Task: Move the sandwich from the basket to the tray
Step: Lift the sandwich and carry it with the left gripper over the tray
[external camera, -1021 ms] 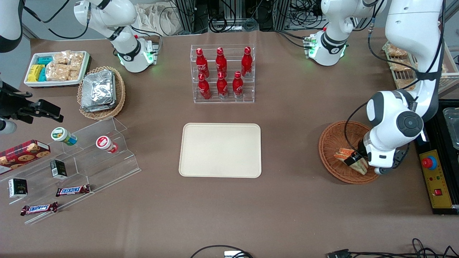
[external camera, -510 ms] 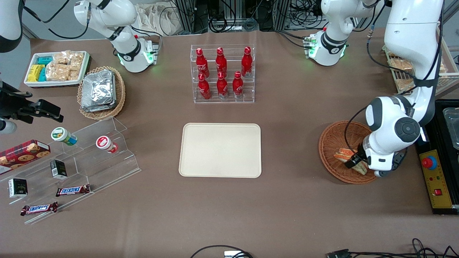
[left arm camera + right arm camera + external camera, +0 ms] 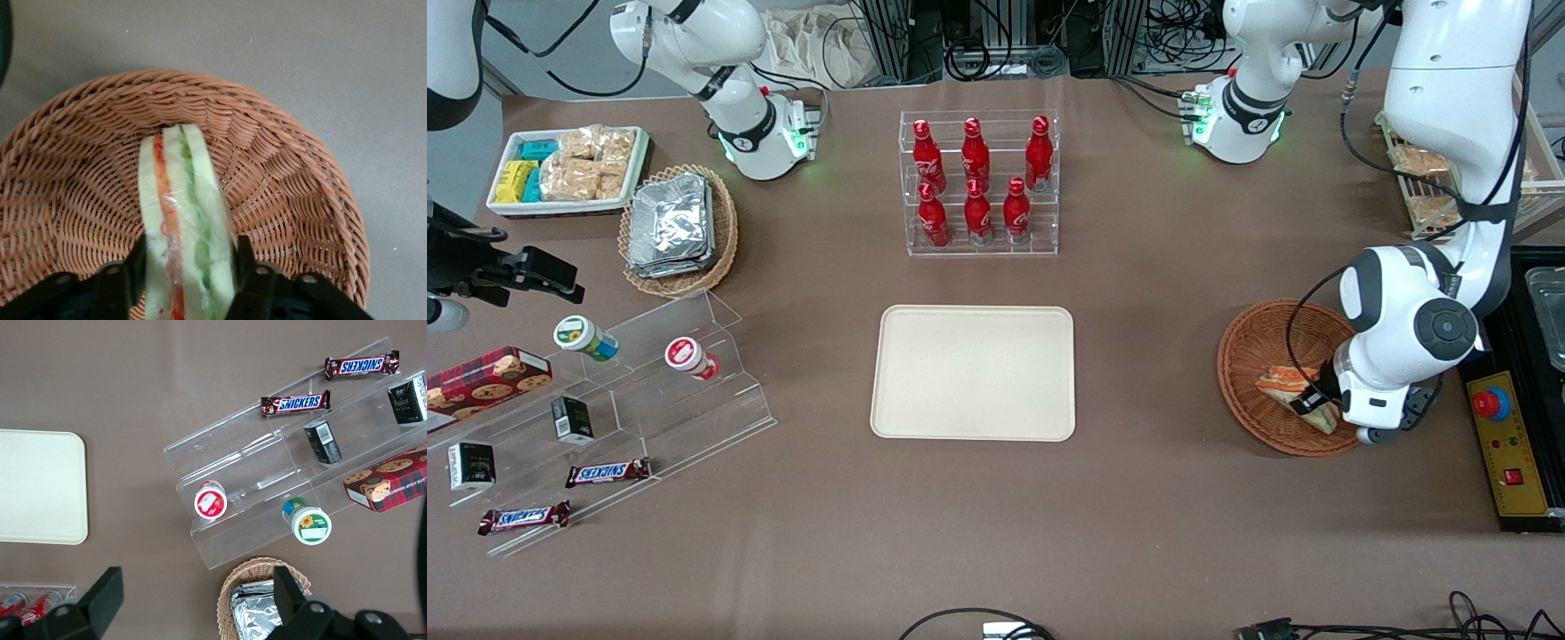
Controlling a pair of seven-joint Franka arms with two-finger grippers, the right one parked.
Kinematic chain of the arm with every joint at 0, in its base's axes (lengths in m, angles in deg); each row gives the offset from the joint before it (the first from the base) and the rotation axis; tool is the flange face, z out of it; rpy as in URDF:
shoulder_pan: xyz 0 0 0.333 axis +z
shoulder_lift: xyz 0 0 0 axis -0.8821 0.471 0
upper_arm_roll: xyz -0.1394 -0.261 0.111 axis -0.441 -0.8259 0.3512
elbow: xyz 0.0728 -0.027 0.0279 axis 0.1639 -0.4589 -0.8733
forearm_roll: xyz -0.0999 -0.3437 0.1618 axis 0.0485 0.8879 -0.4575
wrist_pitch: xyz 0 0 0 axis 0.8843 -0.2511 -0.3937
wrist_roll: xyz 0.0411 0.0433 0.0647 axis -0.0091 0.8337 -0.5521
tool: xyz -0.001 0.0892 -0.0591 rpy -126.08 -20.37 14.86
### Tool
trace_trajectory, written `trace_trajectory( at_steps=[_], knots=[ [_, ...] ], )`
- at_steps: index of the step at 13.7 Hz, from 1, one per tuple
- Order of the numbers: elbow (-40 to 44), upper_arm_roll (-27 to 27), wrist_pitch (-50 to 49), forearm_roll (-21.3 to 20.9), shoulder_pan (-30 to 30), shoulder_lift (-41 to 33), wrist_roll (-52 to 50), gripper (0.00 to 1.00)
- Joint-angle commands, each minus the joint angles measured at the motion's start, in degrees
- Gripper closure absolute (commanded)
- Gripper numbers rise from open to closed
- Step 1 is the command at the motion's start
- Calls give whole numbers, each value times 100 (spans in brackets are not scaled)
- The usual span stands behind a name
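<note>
Gripper [image 3: 189, 267] pinching the sandwich [image 3: 183, 220] inside the basket [image 3: 287, 180]

The fingers [image 3: 137, 263] are pressing against both bread faces, closed to the wedge's width and holding nothing else; in the front view the gripper [image 3: 1312, 402] is sitting low over the basket [image 3: 1249, 356] at the working arm's end of the table, with the sandwich [image 3: 1285, 380] lying in it and the tray [image 3: 974, 373] well apart, bare; the likely trouble is the slick clear wrap letting the soft wedge slide out during the lift, or the squeeze crushing the bread and spilling the layers; a low carry is also risking a catch on the woven rim, tipping the basket.
</note>
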Motion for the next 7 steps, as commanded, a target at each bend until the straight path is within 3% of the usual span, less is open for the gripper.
trace_trajectory(
  at_steps=[1, 5, 7],
  knots=[
    [239, -19, -510, 41, 29, -96, 457, 100],
    [1608, -81, -2626, 50, -111, -53, 783, 100],
    [2172, -134, -3226, 6, -322, -35, 1099, 100]
  ],
)
